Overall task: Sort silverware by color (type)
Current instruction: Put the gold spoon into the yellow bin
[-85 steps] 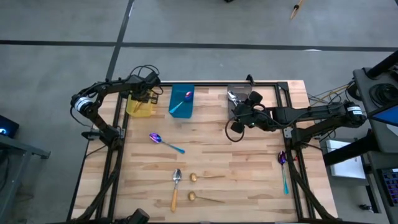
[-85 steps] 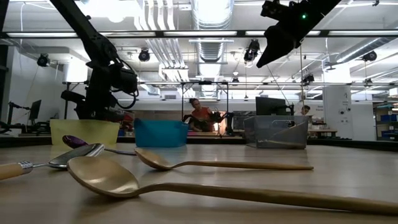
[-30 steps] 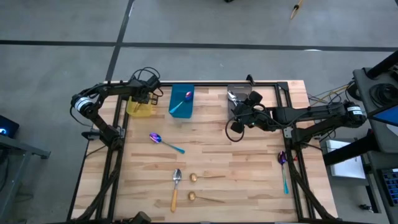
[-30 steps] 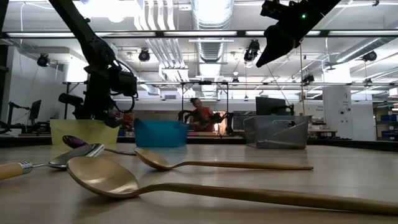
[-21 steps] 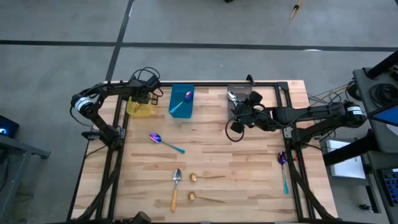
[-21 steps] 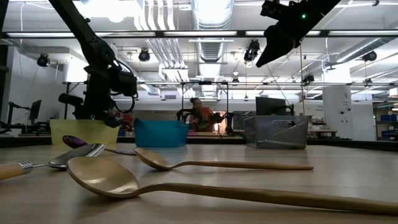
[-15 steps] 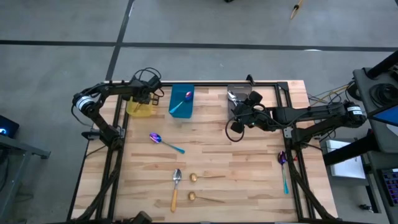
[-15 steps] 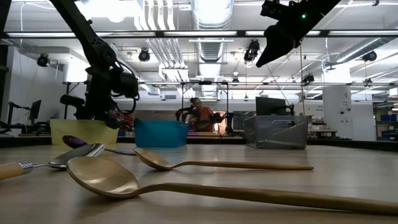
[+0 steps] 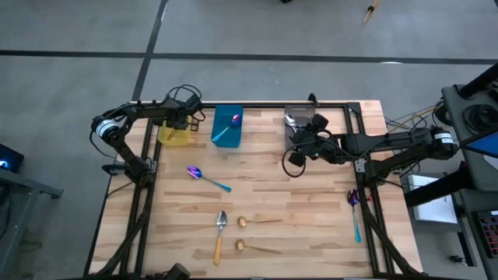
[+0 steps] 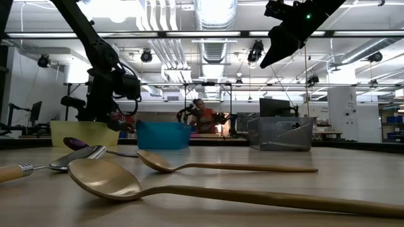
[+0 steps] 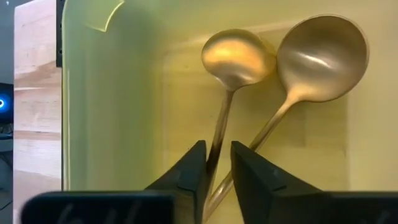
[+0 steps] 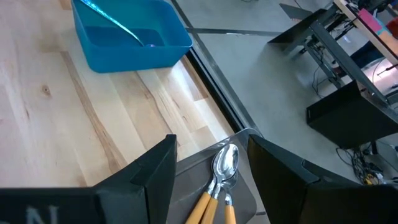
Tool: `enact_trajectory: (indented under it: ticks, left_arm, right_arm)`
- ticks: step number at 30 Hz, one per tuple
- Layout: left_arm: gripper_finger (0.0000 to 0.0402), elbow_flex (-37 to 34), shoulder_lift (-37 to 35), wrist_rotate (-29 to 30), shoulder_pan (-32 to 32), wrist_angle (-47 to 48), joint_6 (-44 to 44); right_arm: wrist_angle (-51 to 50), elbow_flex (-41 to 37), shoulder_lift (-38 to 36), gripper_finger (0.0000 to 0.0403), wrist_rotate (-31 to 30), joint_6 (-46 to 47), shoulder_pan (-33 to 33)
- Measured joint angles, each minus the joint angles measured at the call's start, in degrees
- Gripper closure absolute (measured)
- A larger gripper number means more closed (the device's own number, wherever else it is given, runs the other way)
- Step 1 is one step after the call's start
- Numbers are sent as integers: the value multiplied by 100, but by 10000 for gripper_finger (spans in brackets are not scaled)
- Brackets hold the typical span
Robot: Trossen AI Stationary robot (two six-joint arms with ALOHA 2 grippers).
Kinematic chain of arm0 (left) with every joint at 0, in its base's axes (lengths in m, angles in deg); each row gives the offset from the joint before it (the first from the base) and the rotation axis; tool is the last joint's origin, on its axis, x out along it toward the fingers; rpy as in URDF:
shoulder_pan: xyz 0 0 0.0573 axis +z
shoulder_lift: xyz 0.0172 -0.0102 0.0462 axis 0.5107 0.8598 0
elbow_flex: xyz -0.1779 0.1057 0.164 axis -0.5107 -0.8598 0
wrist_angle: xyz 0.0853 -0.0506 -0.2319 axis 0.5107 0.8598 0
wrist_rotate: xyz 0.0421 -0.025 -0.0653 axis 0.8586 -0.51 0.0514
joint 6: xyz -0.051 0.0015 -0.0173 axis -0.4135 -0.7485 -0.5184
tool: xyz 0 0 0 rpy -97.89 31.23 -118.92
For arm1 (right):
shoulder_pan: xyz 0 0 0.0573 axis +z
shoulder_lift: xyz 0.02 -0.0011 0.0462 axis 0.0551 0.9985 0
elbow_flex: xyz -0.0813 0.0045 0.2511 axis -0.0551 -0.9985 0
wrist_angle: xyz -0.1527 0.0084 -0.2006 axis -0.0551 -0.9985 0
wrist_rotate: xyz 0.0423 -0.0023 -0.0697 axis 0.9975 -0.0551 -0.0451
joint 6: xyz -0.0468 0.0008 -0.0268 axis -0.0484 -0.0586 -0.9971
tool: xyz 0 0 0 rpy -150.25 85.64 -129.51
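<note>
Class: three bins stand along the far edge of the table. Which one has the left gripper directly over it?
The yellow bin, the leftmost of the three. The left gripper hangs above the two gold spoons inside it, while the blue bin and grey bin stand farther right.

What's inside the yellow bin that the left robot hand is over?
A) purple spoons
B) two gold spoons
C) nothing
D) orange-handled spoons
B: the left wrist view looks past the left gripper into the yellow bin, where two gold spoons lie side by side, one handle running between the fingers.
</note>
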Motion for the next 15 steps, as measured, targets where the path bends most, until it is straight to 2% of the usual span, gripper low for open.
enact_trajectory:
  ticks: [4, 15]
  left_arm:
    - [394, -5, 5, -2, 0, 31, 0]
    - [400, -21, -97, -84, 4, 113, 26]
  right_arm:
    - [0, 0, -2, 216, 2, 0, -1]
    - [0, 0, -1, 216, 0, 0, -2]
